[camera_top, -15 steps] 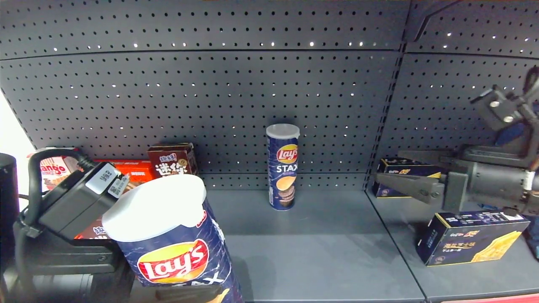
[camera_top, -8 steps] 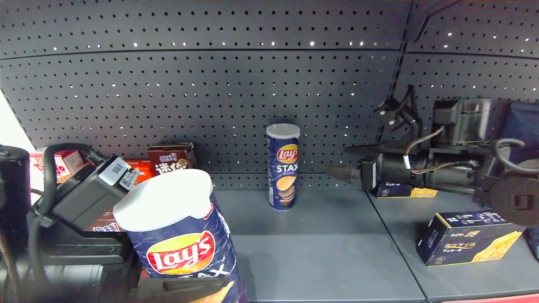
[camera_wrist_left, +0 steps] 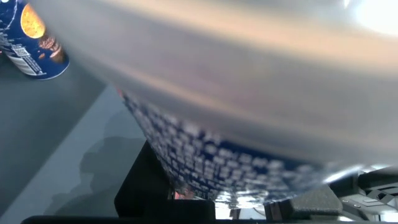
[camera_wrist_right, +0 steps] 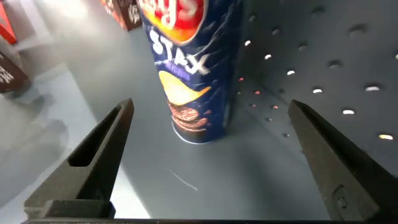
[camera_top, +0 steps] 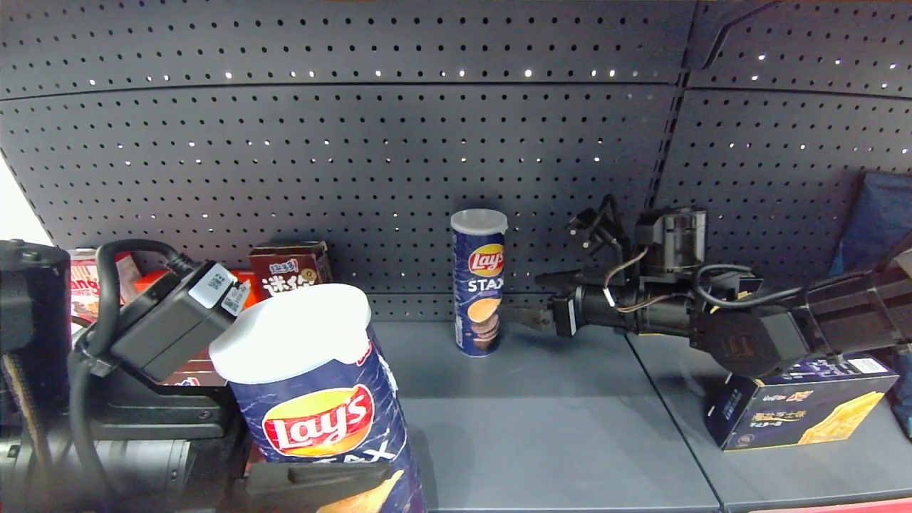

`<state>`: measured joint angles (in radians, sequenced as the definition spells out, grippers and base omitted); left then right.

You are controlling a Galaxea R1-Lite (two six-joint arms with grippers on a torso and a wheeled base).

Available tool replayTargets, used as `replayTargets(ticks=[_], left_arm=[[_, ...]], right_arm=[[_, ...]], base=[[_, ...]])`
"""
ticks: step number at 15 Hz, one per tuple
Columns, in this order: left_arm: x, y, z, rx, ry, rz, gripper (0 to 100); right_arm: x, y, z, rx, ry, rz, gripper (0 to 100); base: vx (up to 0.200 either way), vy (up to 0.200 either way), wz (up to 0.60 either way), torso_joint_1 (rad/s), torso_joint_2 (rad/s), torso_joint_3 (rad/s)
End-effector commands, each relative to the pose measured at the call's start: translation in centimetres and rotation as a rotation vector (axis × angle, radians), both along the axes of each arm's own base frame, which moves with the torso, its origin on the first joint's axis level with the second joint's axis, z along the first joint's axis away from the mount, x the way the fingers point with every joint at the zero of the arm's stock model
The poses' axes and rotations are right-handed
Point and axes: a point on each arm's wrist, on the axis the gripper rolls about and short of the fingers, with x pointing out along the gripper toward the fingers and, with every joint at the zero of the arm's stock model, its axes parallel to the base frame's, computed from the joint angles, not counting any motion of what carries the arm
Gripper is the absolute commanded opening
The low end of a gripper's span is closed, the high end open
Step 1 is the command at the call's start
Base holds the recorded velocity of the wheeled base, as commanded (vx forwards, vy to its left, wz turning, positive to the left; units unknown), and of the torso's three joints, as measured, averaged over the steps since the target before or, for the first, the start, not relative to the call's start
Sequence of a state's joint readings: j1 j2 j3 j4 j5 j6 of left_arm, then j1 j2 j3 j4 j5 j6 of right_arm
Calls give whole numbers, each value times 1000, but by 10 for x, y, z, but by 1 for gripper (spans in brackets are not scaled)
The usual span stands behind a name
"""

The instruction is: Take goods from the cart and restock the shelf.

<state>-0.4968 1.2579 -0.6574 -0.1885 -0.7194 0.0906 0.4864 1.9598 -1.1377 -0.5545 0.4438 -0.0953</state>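
The shelf [camera_top: 556,427] is a dark grey board, and a perforated back panel [camera_top: 356,157] rises behind it. At the front left, the held chip can [camera_top: 313,399] leans slightly, its white lid uppermost, above the shelf's near edge. The left end effector [camera_top: 306,477] is clamped around this can low on its body, with one dark finger [camera_top: 320,479] lying across its front. The right end effector [camera_top: 527,296] reaches in level from the right. Its jaws are spread wide and empty, pointing at the standing chip can [camera_top: 479,285] and stopping just beside it without touching. That can stands upright at mid-shelf, close to the back panel. A blue-and-yellow box [camera_top: 798,406] lies on the right-hand section under the right arm. A small brown box [camera_top: 291,269] stands at the back left, behind the held chip can.
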Motion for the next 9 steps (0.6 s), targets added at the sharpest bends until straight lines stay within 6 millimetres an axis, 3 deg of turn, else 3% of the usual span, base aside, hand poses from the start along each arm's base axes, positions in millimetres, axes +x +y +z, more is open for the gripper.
replayTargets(ticks=[1, 9], left_arm=[[0, 0, -1, 1, 2, 1, 0], [0, 0, -1, 2, 3, 4, 0]], right_arm=[[6, 7, -12, -12, 23, 10, 100], [16, 25, -37, -25, 55, 49, 100]], base=[[0, 0, 0, 0, 0, 0], [0, 0, 0, 0, 0, 0]])
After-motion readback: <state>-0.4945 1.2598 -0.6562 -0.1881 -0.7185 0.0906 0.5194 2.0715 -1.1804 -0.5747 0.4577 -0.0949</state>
